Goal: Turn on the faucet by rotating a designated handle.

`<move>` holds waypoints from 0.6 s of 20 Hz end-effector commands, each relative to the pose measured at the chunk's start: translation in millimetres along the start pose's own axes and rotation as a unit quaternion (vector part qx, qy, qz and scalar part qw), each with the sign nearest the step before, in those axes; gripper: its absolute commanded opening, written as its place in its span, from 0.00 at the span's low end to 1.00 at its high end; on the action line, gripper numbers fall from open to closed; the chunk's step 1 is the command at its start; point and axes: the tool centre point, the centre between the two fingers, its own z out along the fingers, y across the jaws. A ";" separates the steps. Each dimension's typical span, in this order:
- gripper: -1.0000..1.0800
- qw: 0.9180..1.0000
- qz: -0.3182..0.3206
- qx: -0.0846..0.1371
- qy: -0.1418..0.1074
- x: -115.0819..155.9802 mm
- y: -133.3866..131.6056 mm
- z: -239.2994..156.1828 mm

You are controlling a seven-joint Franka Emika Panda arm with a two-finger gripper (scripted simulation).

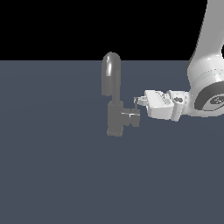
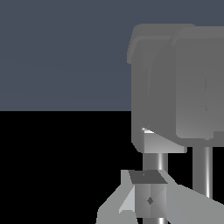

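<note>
Faucet [image 1: 112,94]: one, standing on the dark floor [image 1: 52,175] near the middle of the exterior view, with one handle [image 1: 137,106] on a stub toward that view's right. Arm [image 1: 205,65]: one, reaching in sideways, its gripper [image 1: 139,103] right at the handle. Whether the jaws are spread or pinching, I cannot tell. Only the wrist view shows the faucet [image 2: 175,87] close up, with a fingertip [image 2: 148,199] before it.
</note>
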 end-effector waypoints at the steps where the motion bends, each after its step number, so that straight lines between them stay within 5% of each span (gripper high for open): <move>1: 0.00 1.000 0.000 0.000 0.000 -1.7 6.8 -0.1; 12: 0.00 1.000 0.000 0.000 0.000 -9.6 40.2 -0.3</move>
